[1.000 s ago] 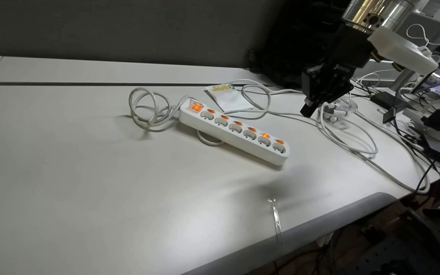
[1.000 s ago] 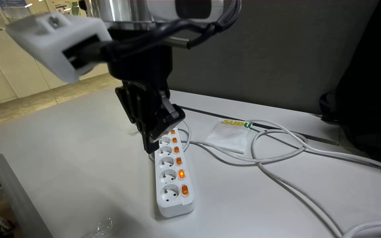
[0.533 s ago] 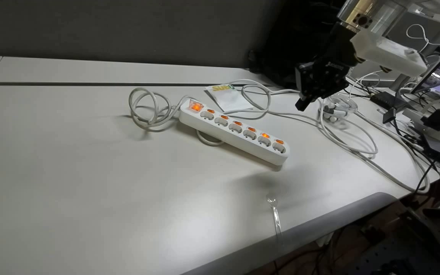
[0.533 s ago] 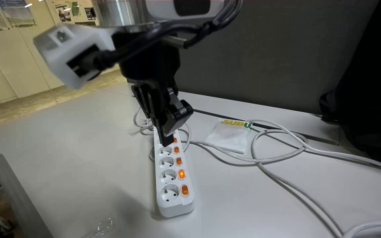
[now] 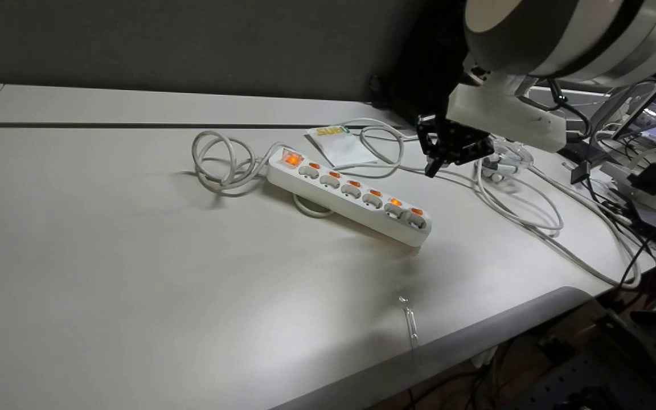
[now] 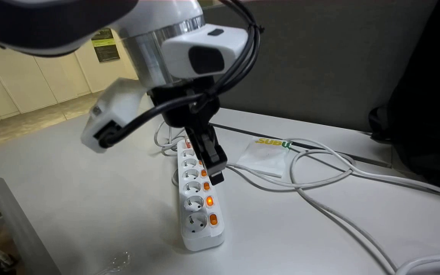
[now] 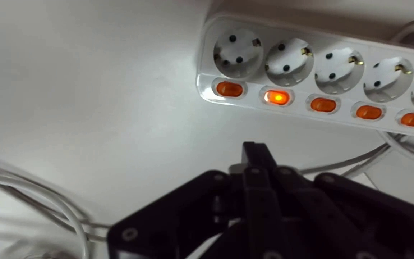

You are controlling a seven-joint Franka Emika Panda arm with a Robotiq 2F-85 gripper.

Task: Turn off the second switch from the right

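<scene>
A white power strip [image 5: 333,196] lies on the table, with a row of orange switches beside its sockets. The second switch from the right end [image 5: 396,202] glows; the lit switch also shows in an exterior view [image 6: 209,201] and in the wrist view [image 7: 277,97]. The end switch [image 7: 229,89] and the other small switches look unlit. The large main switch [image 5: 292,159] glows at the cord end. My gripper [image 7: 259,147] is shut with its fingertips together and nothing between them. It hangs above the table beside the switch side of the strip, apart from it [image 6: 217,178].
White cables [image 6: 319,183] loop over the table beside the strip. A white Subway packet [image 5: 342,147] lies behind it. A clear plastic piece [image 5: 410,322] lies near the table's front edge. A dark bag [image 6: 426,99] stands at the back.
My gripper has moved and turned: leftward in one exterior view, rightward to the switch side of the strip in the other. The lit switch still glows. The strip has not moved.
</scene>
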